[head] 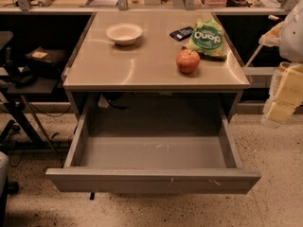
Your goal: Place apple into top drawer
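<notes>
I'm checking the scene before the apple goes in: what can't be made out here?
All in the camera view:
1. Gripper, right of the tabletop: partly cut off by the picture's edge.
2. Back of the top drawer: hidden under the tabletop.
3. Dark flat item beside the snack bag: too small to identify.

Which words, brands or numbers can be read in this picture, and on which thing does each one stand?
"dang": white letters, seen upside down, on the green snack bag behind the apple.
Dark flat device beside the bag: markings too small to read.
Top drawer, white bowl, pincer at the right edge: no text.
</notes>
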You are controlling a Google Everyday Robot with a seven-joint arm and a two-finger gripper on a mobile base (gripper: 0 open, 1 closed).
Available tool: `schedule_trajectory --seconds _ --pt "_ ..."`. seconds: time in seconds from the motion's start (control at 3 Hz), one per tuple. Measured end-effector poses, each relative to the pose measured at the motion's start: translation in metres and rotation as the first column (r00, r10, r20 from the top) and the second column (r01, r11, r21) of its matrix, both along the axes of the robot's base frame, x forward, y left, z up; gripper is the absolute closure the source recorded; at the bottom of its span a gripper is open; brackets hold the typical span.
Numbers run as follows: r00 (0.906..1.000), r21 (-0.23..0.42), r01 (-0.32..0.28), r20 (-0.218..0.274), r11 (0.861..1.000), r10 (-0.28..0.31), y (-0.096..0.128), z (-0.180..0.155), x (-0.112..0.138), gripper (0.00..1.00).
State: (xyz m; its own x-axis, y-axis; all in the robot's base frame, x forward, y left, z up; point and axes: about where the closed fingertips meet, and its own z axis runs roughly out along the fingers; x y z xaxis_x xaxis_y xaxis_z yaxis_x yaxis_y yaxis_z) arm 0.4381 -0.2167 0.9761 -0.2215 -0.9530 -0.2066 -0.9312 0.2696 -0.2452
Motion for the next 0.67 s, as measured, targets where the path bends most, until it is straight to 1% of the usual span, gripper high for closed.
schedule_trajectory --seconds 0.33,0.67 --pt "1.0000 0.000 0.000 0.000 1.000 0.000 0.000 0.000 0.000 0.00" --pt "0.9996 0.019 0.021 0.016 1.000 -0.021 -0.003 0.004 0.019 0.00"
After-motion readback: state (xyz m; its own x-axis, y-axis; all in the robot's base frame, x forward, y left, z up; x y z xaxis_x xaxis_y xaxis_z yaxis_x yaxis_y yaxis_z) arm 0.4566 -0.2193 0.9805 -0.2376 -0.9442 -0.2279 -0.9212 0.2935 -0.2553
